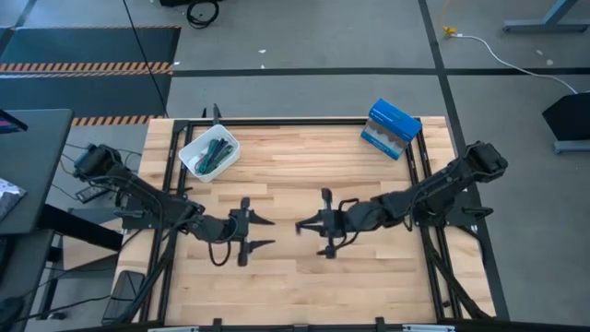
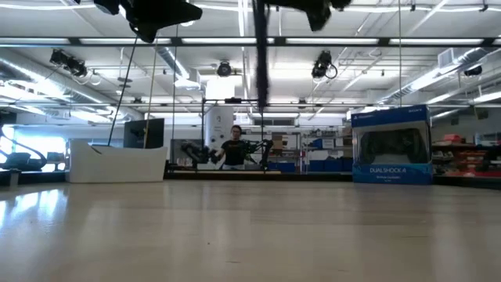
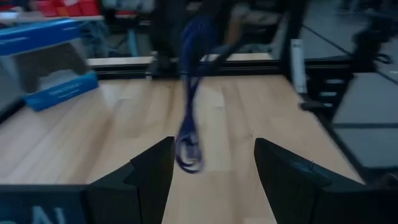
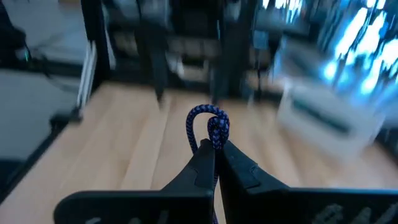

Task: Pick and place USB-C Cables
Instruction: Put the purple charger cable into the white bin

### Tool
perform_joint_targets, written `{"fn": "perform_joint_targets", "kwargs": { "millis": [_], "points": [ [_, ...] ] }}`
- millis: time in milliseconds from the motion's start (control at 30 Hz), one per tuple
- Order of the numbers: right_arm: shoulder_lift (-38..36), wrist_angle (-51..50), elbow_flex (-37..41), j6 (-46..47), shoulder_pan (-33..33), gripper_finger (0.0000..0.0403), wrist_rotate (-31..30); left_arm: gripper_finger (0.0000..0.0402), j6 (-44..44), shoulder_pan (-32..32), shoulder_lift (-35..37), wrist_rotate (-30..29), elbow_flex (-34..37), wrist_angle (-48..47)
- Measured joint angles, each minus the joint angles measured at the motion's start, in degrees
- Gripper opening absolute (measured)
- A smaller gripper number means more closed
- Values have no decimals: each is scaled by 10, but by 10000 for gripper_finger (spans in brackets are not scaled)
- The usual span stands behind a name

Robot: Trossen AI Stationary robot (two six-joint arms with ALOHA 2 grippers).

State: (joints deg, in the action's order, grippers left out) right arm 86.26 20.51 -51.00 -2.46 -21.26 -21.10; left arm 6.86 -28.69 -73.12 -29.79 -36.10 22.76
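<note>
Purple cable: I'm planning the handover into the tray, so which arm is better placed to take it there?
Probably left: its open pincer faces the purple cable held by the right pincer, and the white tray sits on its side.

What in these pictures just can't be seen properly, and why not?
- The cables in the white tray: too small in the high view to count; the tray's wall hides them in the low view.
- The purple cable in the right gripper: its fingers hide the lower part, and it is blurred in the left wrist view.
- The left gripper: cut off by the low view's top edge.
</note>
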Motion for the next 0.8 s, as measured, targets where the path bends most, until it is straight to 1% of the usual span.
{"fn": "perform_joint_targets", "kwargs": {
  "millis": [133,300,467,667,800],
  "points": [
    [0,77,0,-60,11,8,18,231,0,30,0,-12,0,0],
    [0,113,0,-79,35,8,50,231,-10,71,0,-10,0,7],
    [0,123,0,-83,63,7,66,231,-42,97,0,45,0,54],
    [0,140,0,-83,91,7,95,231,-45,118,-3,73,0,56],
    [0,159,0,-83,102,7,114,231,-45,133,-18,75,0,65]
  ]
}}
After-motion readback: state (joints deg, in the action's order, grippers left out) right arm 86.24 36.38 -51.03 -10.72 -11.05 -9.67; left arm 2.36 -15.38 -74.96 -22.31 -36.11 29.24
